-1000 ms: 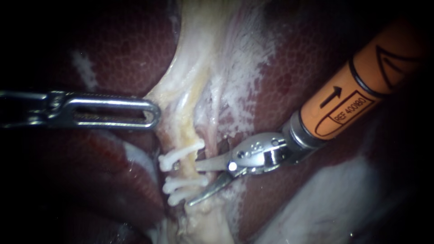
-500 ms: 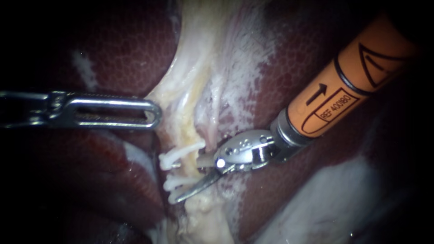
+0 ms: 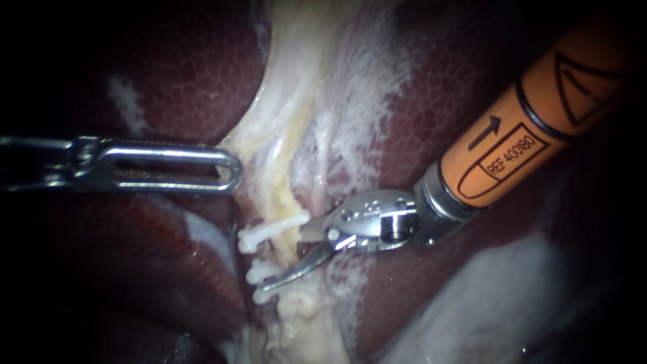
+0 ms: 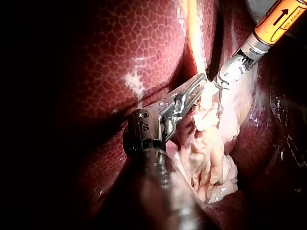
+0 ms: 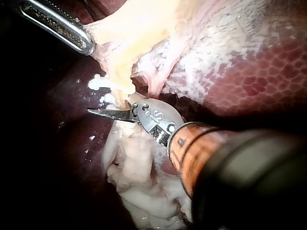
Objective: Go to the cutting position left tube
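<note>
The left tube [image 3: 286, 202] is a pale yellow strand running down between the liver lobes. It carries one white clip [image 3: 268, 230] above and two white clips [image 3: 264, 273] below. My right instrument [image 3: 282, 259] comes in from the upper right on an orange shaft, blades open. The blades straddle the tube between the upper clip and the lower pair, and the lower blade [image 3: 290, 273] lies across the lower clips. My left instrument [image 3: 229, 168] has slotted jaws shut on the edge of the pale tissue [image 4: 204, 103] above the clips. The right wrist view shows one blade [image 5: 108, 113] beside the clips [image 5: 98, 84].
Dark red liver [image 3: 168, 74] lies on both sides of the pale band. A pinkish strand [image 3: 315, 195] runs just right of the clipped tube. Ragged whitish tissue [image 5: 139, 177] lies under the right instrument's wrist.
My right instrument's open blades have shifted slightly left and up, still astride the tube between the clips. Left instrument and tissue have held still.
</note>
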Robot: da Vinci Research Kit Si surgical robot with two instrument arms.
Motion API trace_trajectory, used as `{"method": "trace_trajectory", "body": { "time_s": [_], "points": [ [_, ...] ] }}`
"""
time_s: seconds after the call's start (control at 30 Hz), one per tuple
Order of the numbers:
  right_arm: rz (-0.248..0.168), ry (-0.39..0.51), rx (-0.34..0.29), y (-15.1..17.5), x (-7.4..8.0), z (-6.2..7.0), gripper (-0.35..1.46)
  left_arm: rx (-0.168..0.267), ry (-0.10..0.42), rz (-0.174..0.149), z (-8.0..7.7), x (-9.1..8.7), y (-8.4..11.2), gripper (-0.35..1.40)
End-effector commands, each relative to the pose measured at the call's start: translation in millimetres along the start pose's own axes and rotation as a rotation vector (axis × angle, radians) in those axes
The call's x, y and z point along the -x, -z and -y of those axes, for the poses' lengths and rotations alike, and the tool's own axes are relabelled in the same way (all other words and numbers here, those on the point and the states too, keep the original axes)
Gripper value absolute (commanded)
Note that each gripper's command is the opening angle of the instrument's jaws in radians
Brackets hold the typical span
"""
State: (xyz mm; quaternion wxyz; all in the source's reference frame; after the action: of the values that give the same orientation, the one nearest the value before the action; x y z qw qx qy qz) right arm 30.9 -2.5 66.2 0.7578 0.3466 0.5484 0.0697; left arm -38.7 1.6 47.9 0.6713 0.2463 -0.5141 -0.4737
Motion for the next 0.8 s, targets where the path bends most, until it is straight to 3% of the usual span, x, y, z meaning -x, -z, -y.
{"method": "trace_trajectory", "body": {
  "time_s": [0.03, 0.8],
  "points": [
    [0.001, -0.006, 0.000, -0.1, 0.2, 0.0, 1.02, 0.000, 0.000, 0.000, 0.0, 0.0, 0.0, -0.35],
    [0.002, -0.059, -0.004, -0.9, 0.6, -0.5, 0.45, 0.001, 0.000, 0.000, 0.0, 0.0, -0.1, -0.35]
  ]
}}
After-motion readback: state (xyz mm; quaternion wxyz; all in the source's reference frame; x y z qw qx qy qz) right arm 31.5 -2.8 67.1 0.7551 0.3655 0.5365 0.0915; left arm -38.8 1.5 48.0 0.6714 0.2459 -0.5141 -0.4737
